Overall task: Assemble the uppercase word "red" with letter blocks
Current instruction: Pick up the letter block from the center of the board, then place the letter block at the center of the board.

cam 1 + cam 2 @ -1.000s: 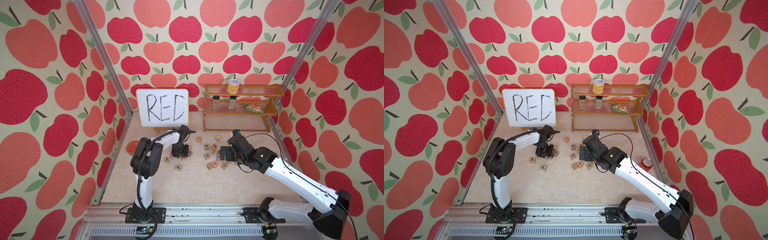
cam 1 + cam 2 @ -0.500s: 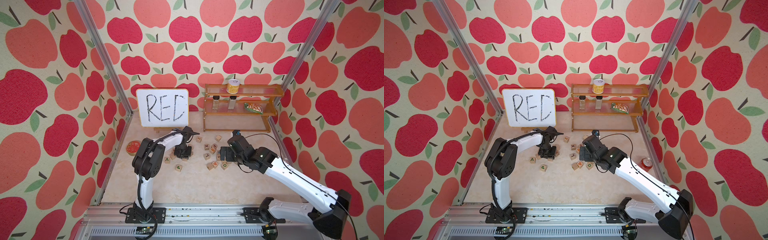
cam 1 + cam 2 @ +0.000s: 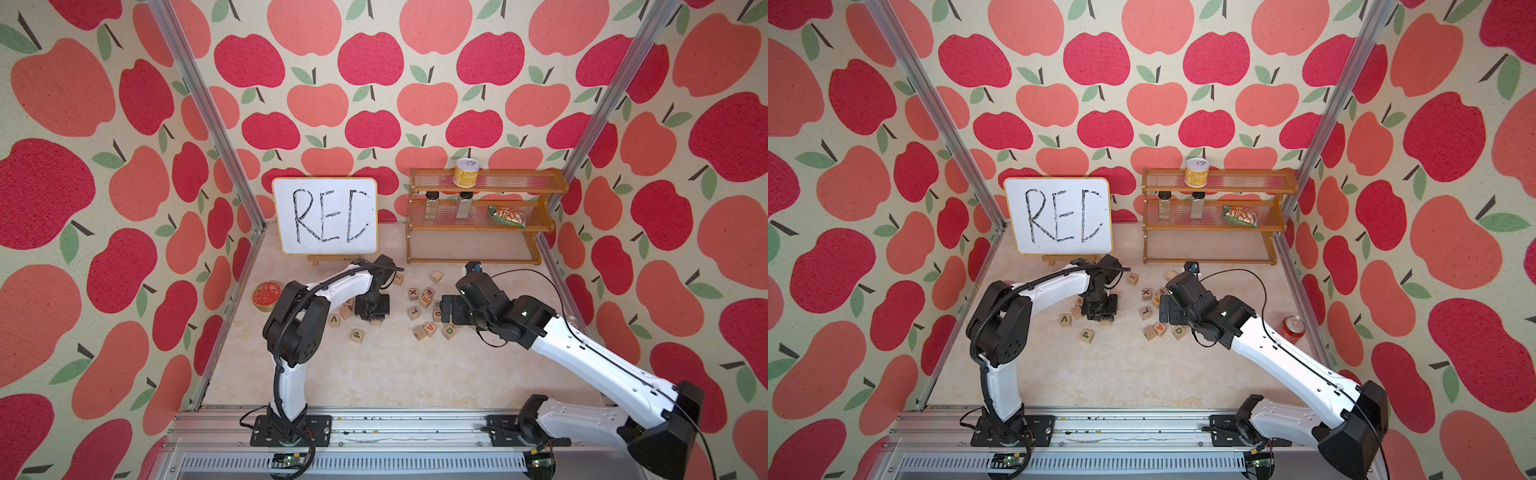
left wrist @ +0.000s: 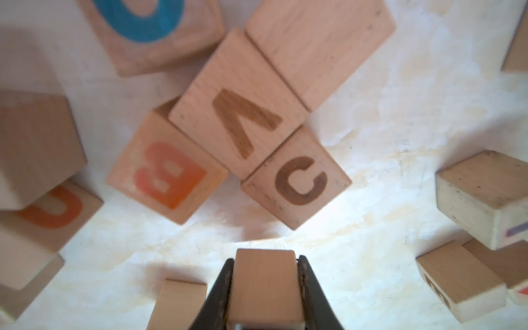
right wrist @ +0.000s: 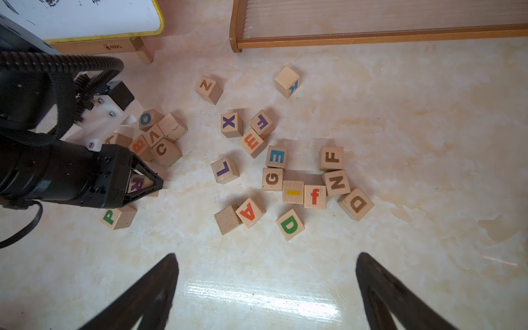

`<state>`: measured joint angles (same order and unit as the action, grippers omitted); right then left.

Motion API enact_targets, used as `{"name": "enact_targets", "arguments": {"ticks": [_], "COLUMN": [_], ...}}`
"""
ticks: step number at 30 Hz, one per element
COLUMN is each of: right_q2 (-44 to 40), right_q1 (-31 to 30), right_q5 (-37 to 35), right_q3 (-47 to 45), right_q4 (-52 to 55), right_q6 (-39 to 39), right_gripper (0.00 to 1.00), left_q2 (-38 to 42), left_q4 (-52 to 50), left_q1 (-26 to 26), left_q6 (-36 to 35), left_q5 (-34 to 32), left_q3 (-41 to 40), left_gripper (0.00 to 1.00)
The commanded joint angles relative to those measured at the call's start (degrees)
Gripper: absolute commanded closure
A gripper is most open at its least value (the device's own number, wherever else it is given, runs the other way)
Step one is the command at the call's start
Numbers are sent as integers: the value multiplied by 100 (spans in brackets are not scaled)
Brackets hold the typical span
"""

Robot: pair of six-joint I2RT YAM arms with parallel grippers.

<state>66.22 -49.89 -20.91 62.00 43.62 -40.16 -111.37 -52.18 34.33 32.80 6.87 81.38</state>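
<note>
You have more than twenty pale wooden letter blocks (image 5: pixel 225 170), some partly hidden by the left pincer (image 5: pixel 154 183); two dark-capped glass bottles (image 3: pixel 431 206), one yellow can (image 3: pixel 466 172), one white whiteboard (image 3: pixel 328 216).

Apple-print walls (image 3: pixel 374 62), beige floor (image 3: pixel 395 374) w/ wood shelf (image 3: pixel 523 189)

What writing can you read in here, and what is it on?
"REC", last letter doubtful: whiteboard.
"R": purple-lettered block in left gripper.
"E": teal-lettered block.
"D": green-lettered block.
"N", "X", "L", "G", "F", "A", "P": other blocks.
Too small: easel stamp, can label.
</note>
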Motion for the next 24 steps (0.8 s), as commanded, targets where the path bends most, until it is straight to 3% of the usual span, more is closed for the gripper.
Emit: {"name": "enact_targets", "arguments": {"ticks": [1,24], "right_q2": [-91,-258], "right_q1": [-47,-756], "right_q5": [151,-7], "right_q3": [-96,-277], "right_q4": [123,269], "right_q6": [-68,-381], "right_gripper": [1,1], "left_q2": [272,363], "left_q4": [-364,-841], "left_q1": [84,766], "left_q6": [658,4730], "left_q5": [-240,-204], "left_q3": [119,149], "left_gripper": [80,83]}}
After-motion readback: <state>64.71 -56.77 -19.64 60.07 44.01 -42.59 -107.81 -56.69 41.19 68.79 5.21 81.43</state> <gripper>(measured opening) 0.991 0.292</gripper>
